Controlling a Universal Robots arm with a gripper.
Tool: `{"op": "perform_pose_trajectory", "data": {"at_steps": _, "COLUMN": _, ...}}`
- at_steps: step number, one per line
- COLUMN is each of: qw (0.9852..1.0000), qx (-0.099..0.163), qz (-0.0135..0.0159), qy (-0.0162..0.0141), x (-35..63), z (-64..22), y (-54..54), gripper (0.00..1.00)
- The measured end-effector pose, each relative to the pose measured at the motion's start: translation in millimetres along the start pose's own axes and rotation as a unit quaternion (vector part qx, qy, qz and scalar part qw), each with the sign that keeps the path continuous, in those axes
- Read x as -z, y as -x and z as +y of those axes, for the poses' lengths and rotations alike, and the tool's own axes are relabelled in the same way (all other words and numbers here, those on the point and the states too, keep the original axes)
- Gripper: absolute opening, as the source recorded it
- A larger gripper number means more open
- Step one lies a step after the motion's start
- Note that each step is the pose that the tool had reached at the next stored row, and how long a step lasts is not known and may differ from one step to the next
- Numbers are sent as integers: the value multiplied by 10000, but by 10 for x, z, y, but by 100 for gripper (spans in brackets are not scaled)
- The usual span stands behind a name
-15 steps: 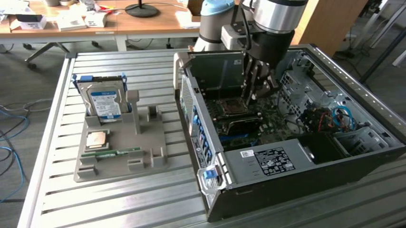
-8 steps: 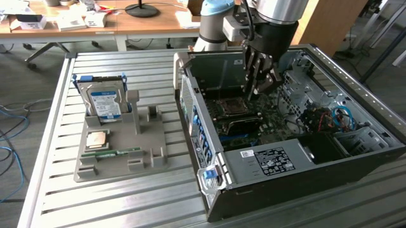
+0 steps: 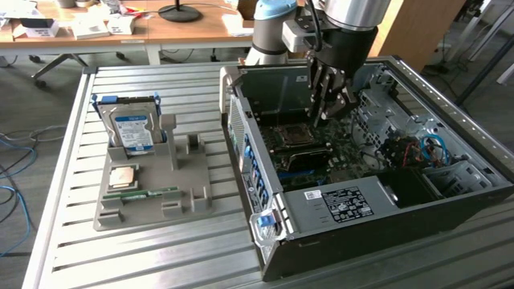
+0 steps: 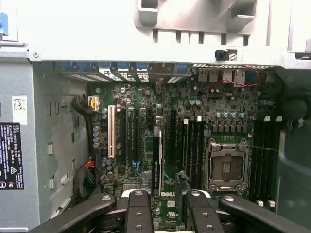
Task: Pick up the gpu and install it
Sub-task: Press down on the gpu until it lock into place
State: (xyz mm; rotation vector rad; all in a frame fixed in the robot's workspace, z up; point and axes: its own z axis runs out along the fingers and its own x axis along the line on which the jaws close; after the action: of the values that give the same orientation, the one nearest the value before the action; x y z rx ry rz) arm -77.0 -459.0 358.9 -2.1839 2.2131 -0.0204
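Dark thin card, the gpu, stood edge-on in a motherboard slot | gripper hovered close over the motherboard, jaws partly apart, gripping nothing visible | judged light, stiff, fragile: hold by the bare card edges, never the components

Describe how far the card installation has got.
Done: the grey holder carries just the hard drive, chip and memory stick. In hand: the gripper hangs inside the computer case, just over the card standing edge-on on the motherboard. Left: whether it is fully seated cannot be told.
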Motion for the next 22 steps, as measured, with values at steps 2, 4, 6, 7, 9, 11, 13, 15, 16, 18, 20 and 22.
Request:
{"op": "perform_pose_trajectory", "data": {"at_steps": 2, "qw": 10000, "qx": 0, "qz": 0, "qy": 0, "x": 0, "z": 0, "y": 0, "gripper": 33}}
{"op": "perform_pose_trajectory", "data": {"at_steps": 4, "qw": 10000, "qx": 0, "qz": 0, "qy": 0, "x": 0, "z": 0, "y": 0, "gripper": 33}}
{"op": "perform_pose_trajectory", "data": {"at_steps": 6, "qw": 10000, "qx": 0, "qz": 0, "qy": 0, "x": 0, "z": 0, "y": 0, "gripper": 33}}
{"op": "perform_pose_trajectory", "data": {"at_steps": 7, "qw": 10000, "qx": 0, "qz": 0, "qy": 0, "x": 0, "z": 0, "y": 0, "gripper": 33}}
{"op": "perform_pose_trajectory", "data": {"at_steps": 9, "qw": 10000, "qx": 0, "qz": 0, "qy": 0, "x": 0, "z": 0, "y": 0, "gripper": 32}}
{"op": "perform_pose_trajectory", "data": {"at_steps": 11, "qw": 10000, "qx": 0, "qz": 0, "qy": 0, "x": 0, "z": 0, "y": 0, "gripper": 20}}
{"op": "perform_pose_trajectory", "data": {"at_steps": 13, "qw": 10000, "qx": 0, "qz": 0, "qy": 0, "x": 0, "z": 0, "y": 0, "gripper": 14}}
{"op": "perform_pose_trajectory", "data": {"at_steps": 15, "qw": 10000, "qx": 0, "qz": 0, "qy": 0, "x": 0, "z": 0, "y": 0, "gripper": 11}}
{"op": "perform_pose_trajectory", "data": {"at_steps": 16, "qw": 10000, "qx": 0, "qz": 0, "qy": 0, "x": 0, "z": 0, "y": 0, "gripper": 11}}
{"op": "perform_pose_trajectory", "data": {"at_steps": 18, "qw": 10000, "qx": 0, "qz": 0, "qy": 0, "x": 0, "z": 0, "y": 0, "gripper": 11}}
{"op": "perform_pose_trajectory", "data": {"at_steps": 20, "qw": 10000, "qx": 0, "qz": 0, "qy": 0, "x": 0, "z": 0, "y": 0, "gripper": 11}}
{"op": "perform_pose_trajectory", "data": {"at_steps": 22, "qw": 10000, "qx": 0, "qz": 0, "qy": 0, "x": 0, "z": 0, "y": 0, "gripper": 11}}
